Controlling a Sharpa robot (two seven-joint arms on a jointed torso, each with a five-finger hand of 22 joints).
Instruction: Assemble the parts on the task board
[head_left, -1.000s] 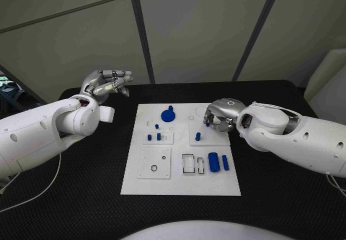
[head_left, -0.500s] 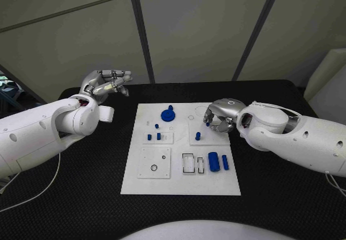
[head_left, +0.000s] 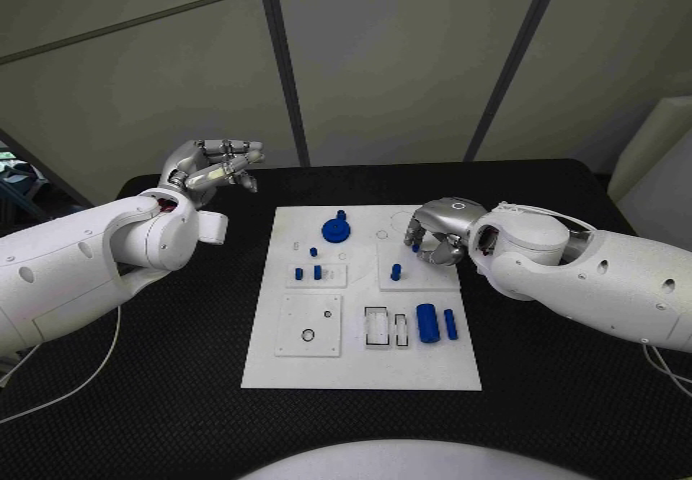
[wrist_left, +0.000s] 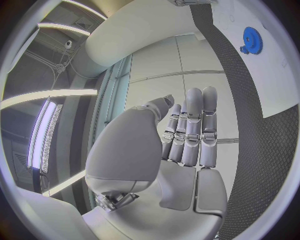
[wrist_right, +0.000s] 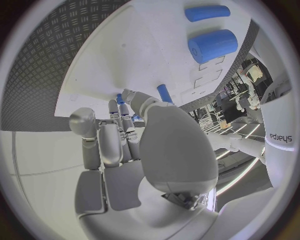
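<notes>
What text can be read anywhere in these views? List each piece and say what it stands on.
"sharpa", running sideways on the robot's white arm at the edge of the right wrist view.
The task board and its blue parts carry no readable marks in the head view.

The left hand (wrist_left: 181, 150) holds nothing, fingers (wrist_left: 194, 125) straight, near the task board (wrist_left: 262, 55) and blue gear (wrist_left: 252, 39).

Left hand (head_left: 214, 165) is up off the table at the far left with nothing in it, fingers loosely apart; in the wrist cam they stand straight side by side (wrist_left: 190, 132). Right hand (head_left: 437, 235) hangs low, fingers pointing down and curled in (wrist_right: 112, 142). Can't really tell if it's pinching anything.
</notes>
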